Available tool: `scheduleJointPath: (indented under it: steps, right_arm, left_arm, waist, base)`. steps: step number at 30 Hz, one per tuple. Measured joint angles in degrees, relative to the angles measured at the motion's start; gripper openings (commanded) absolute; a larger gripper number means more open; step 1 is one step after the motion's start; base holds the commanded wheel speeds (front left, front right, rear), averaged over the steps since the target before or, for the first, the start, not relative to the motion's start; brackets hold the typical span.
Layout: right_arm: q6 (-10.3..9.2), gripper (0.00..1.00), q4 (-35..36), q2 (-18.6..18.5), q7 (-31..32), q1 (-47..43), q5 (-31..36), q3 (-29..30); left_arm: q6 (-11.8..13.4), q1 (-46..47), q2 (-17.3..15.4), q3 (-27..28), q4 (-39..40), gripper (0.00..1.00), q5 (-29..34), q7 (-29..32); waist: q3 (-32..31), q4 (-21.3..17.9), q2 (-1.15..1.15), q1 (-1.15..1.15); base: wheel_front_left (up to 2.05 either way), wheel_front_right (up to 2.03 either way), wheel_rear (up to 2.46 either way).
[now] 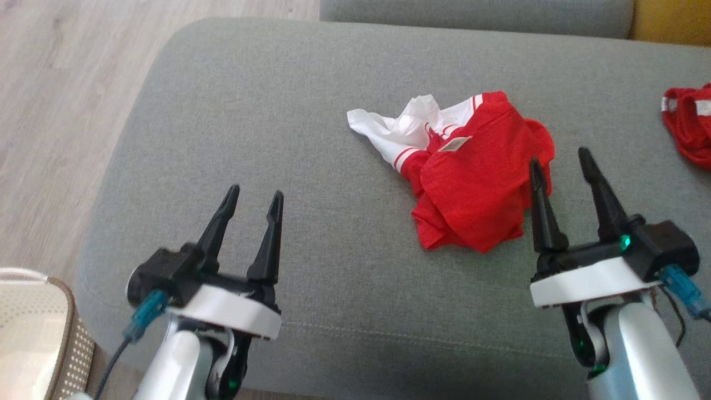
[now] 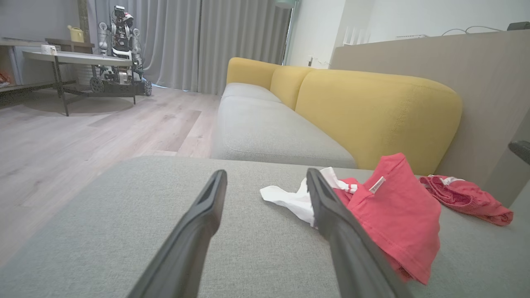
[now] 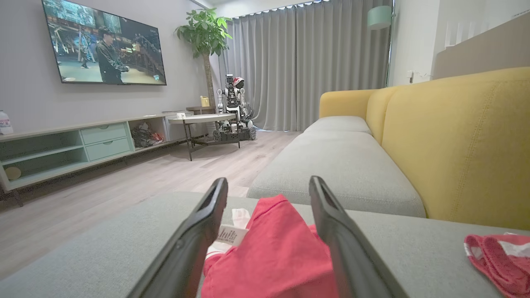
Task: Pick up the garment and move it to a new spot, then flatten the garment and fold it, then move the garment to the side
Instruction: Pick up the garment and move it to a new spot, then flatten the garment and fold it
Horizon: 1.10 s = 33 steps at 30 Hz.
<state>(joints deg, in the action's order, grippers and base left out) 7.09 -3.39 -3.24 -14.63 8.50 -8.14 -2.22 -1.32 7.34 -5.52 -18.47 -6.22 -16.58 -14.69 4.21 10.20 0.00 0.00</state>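
The garment (image 1: 477,183) is seen crumpled on the grey sofa cushion (image 1: 250,111), right of centre in the head view. Its long axis is laid diagonally, from a white end pointing to the upper left down to the red bulk at the lower right. The right gripper (image 1: 561,160) is found at its right edge, in the lower right of the frame, with fingers spread wide and nothing held. Whether they touch the cloth cannot be told. The left gripper (image 1: 255,192) is set well apart at the lower left, likewise opened wide and empty. The cloth is red with white panels edged in red stripes, and a small pale label is shown on top.
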Motion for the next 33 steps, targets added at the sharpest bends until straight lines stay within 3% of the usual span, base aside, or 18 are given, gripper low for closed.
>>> scheduleJointPath:
  steps: [11,20,27,33]
  right_arm:
    - [0.0,1.0,-1.34,0.08,0.0,-0.94,-0.54,-0.37]
    - [0.0,1.0,-2.16,0.08,0.0,-0.65,-0.13,-0.78]
    - [0.0,1.0,-10.0,0.07,0.08,7.48,2.21,-1.58]
    - [0.0,1.0,-19.64,0.0,3.74,17.69,4.04,1.59]
  left_arm:
    - [-2.08,-5.47,2.41,5.91,4.13,1.0,5.0,-0.01]
    - [-2.13,-5.49,2.57,6.1,4.23,1.0,4.21,-0.01]
    - [-1.99,-4.48,2.66,3.97,3.9,1.0,3.21,-0.01]
    - [-1.63,-3.19,2.72,2.38,3.11,1.0,2.03,0.0]
  waist:
    - [-0.74,-1.27,0.0,0.0]
    - [0.25,-1.14,0.0,0.0]
    - [2.41,0.6,0.0,0.0]
    - [4.43,3.46,0.0,0.0]
  base:
    - [0.0,0.0,0.0]
    - [0.0,0.0,0.0]
    - [0.0,0.0,0.0]
    - [0.0,0.0,0.0]
